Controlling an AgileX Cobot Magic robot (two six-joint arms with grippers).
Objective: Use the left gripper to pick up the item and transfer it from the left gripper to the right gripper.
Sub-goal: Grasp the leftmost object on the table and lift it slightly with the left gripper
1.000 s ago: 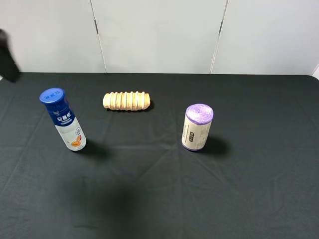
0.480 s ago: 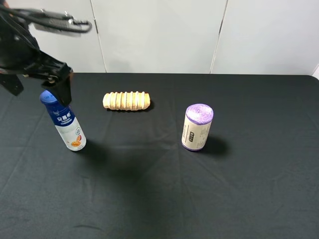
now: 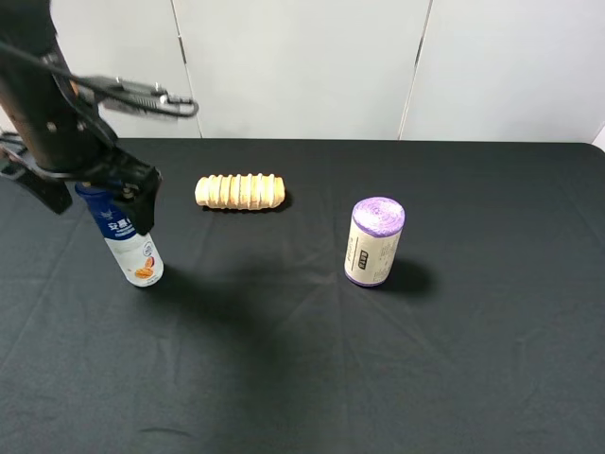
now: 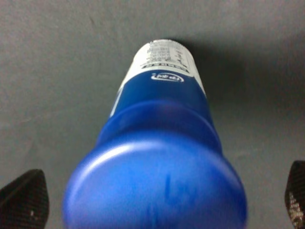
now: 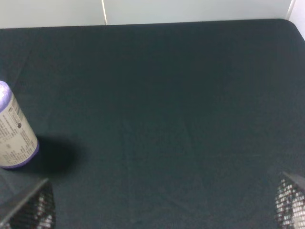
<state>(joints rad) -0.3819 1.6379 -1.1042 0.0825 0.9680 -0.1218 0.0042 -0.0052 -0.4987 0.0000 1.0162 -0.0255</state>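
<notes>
Black cloth covers the counter (image 3: pixel 473 378), and on its left side, as the high camera sees it, the white bottle (image 3: pixel 134 251) stands upright on its base, its wide blue cap (image 3: pixel 95 192) uppermost. My left pincer (image 3: pixel 99 203) hangs directly over that cap, with one finger to each side of it and the black arm above hiding most of the cap from the high camera. From the left wrist camera I look straight down the bottle (image 4: pixel 162 95): the cap (image 4: pixel 157 186) fills the middle of the picture, and the two carbon fingertips of the left pincer (image 4: pixel 159 198) sit far out at either edge, spread wide and well clear of the plastic. So the bottle's long axis runs vertically, in line with the pincer's approach, and the gap is centred on it. I judge that I only need to go lower and squeeze. My right pincer (image 5: pixel 159 205) is out of the high camera's sight; its own wrist camera shows its fingertips spread apart over bare cloth, with nothing between them. A purple-topped cream roll (image 3: pixel 374 241) stands near the counter's middle and a ridged bread-like log (image 3: pixel 240 191) lies behind it, both well apart from the bottle. The left arm is plainly the nearer one.
</notes>
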